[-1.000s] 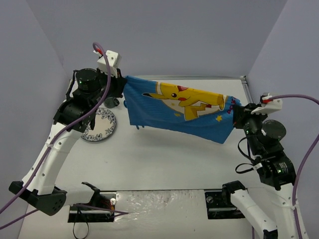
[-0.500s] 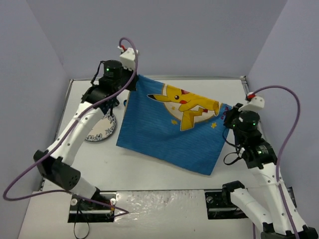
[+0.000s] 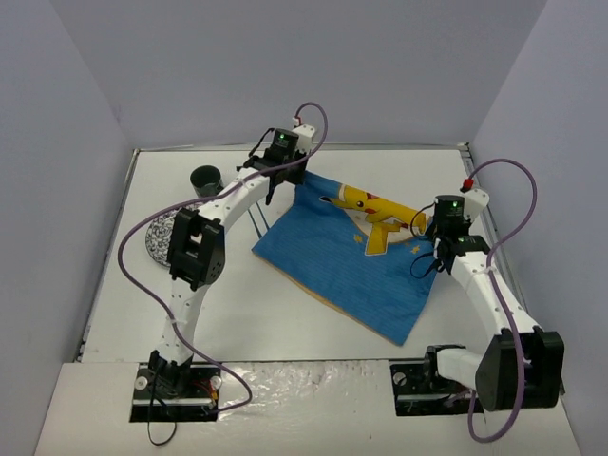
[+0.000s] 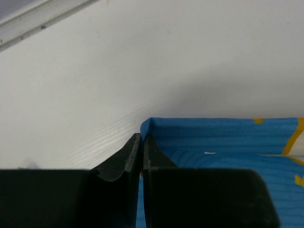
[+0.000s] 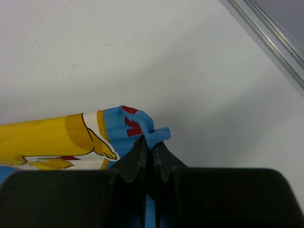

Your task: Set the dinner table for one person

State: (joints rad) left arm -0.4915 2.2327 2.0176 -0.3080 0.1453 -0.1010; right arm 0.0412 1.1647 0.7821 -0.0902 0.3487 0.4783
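Placemat (image 3: pixel 351 271) lowered onto dinner table (image 3: pixel 285 318) — left hand (image 4: pixel 141 138), right hand (image 5: pixel 151 142) pinching corners.

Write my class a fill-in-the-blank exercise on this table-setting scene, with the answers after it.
1. The left gripper and right gripper each pinch a corner of the blue ____.
2. The figure printed on it is mostly ____.
3. The cup stands nearer the ____ arm.
Missing words: placemat; yellow; left.
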